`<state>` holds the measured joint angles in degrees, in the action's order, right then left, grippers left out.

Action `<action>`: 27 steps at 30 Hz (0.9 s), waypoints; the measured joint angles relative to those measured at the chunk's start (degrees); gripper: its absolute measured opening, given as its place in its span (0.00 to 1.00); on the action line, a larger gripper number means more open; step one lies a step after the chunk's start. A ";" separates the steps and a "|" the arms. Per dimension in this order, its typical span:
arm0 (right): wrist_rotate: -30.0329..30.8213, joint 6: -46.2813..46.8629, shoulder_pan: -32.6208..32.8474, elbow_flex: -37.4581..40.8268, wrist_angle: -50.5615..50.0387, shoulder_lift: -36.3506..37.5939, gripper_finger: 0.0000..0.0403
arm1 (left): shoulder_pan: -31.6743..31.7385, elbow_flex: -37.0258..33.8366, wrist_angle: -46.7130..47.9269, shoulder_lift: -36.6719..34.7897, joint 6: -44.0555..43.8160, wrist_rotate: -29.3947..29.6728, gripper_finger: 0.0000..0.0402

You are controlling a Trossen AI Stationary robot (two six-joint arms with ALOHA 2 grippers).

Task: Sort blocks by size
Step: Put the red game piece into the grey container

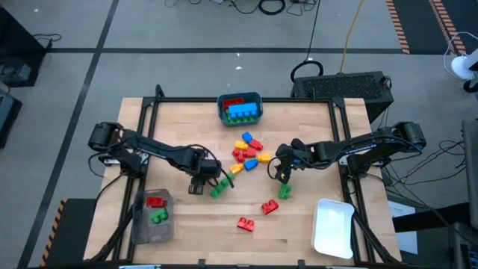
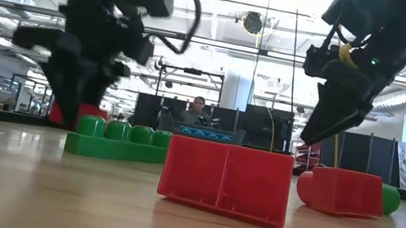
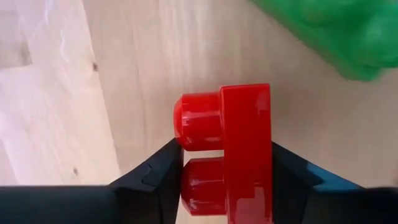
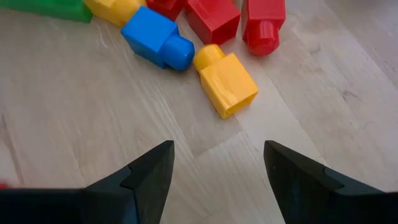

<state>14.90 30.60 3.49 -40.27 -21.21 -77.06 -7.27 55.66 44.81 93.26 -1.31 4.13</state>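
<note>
- L end effector (image 3: 224,180) is pinching a small red block (image 3: 239,152) betw. both fingers; the block's lower part is getting cut off by the frame edge in the left wrist view, so its full size is hard to judge.
- In the high view the held block is sitting hidden under the L arm; a green block (image 1: 219,188) is lying just beside that end effector.
- R end effector (image 4: 217,180) is hanging w/ fingers spread, nothing betw. them, over bare desk (image 1: 299,224).
- A yellow block (image 4: 227,81) and a blue block (image 4: 155,40) are lying near the R fingers, apart from them; the red ones beyond are getting cropped.
- Main loose pile (image 1: 249,152) is sitting mid-desk, betw. the two arms.
- Teal bin (image 1: 240,109) is holding blue and red blocks; count hard to make out.
- Clear tray (image 1: 153,218) at L is holding red + green pieces.
</note>
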 joint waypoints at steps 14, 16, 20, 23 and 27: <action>0.08 -1.27 0.00 0.00 3.89 0.00 0.59 | -11.32 0.11 10.35 -12.69 -22.53 -5.25 0.44; 0.08 -1.28 0.00 0.00 3.88 0.00 0.59 | -12.97 0.11 12.37 -13.95 -25.82 -6.03 0.44; 0.08 -1.26 0.00 0.00 3.87 0.00 0.59 | -16.43 0.11 14.55 -15.96 -30.05 -7.94 0.44; 0.06 -1.21 0.00 0.00 3.88 0.00 0.59 | -18.58 0.83 16.52 -16.53 -32.25 -9.54 0.44; 0.03 -0.50 0.00 0.00 3.75 0.00 0.59 | -21.22 3.80 22.27 -16.57 -37.16 -11.19 0.44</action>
<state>14.93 30.10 3.49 -40.27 -17.47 -77.06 -28.49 59.46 67.08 76.69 -38.47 -7.06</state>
